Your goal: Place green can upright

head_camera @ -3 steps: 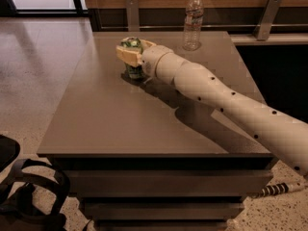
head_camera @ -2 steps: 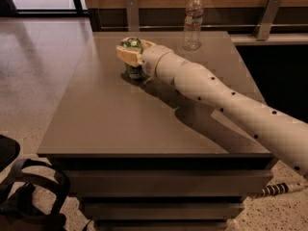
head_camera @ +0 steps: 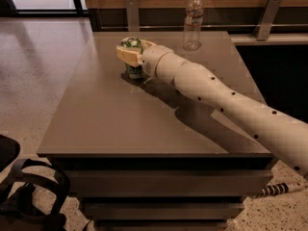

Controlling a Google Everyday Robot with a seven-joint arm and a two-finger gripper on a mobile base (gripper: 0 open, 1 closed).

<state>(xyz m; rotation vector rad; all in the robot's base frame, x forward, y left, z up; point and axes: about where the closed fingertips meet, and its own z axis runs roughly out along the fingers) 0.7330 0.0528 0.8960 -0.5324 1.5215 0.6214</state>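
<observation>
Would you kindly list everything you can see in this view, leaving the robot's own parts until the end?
table: one, grey-brown, centre of view.
green can: one, dark green, upright on the far part of the table, under the pincer.
water bottle: one, clear with a white cap, standing near the table's far edge, apart from the can.
wall brackets: two, grey metal, on the wall behind the table.
black straps: one bundle, black, on the floor at lower left of the picture.
cable: one, striped, on the floor at lower right of the picture.
arm: one, white, reaching across the table from lower right.
pincer: one, beige, at the top of the green can.
</observation>
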